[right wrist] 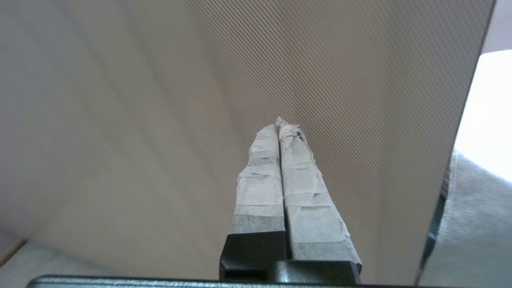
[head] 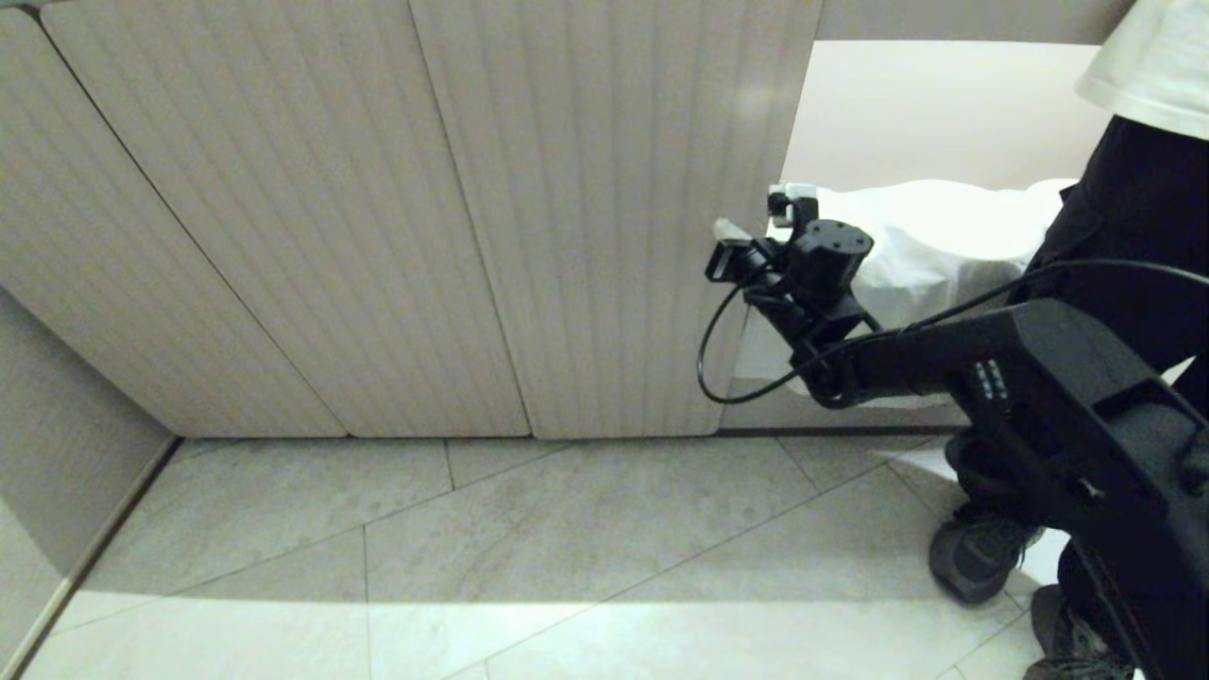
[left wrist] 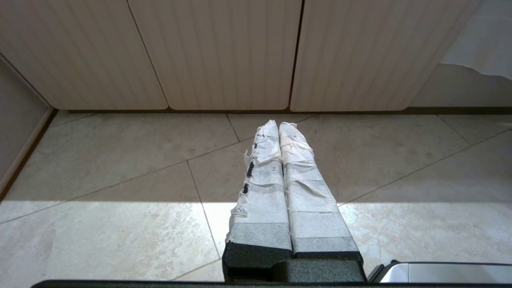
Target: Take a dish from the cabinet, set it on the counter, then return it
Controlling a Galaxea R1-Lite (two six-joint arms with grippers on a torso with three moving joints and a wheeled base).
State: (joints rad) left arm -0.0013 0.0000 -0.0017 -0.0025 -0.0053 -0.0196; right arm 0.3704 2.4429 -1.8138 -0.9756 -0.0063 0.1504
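The cabinet (head: 397, 217) fills the head view as a row of beige ribbed doors, all shut, so the dish is hidden. The counter is out of view. My right gripper (head: 791, 200) is shut and empty, held up close to the right edge of the rightmost door (right wrist: 352, 80). In the right wrist view its taped fingertips (right wrist: 279, 122) are pressed together and point at that door's ribbed face. My left gripper (left wrist: 279, 126) is also shut and empty. It hangs parked low over the floor tiles, facing the cabinet doors (left wrist: 224, 52), and stays outside the head view.
A person stands at the right, in a white top (head: 1157, 57) and dark trousers (head: 1133, 236), with shoes (head: 978, 557) on the pale tiled floor (head: 567, 538). A white cloth (head: 935, 246) hangs just right of the cabinet. A wall (head: 57, 453) closes the left side.
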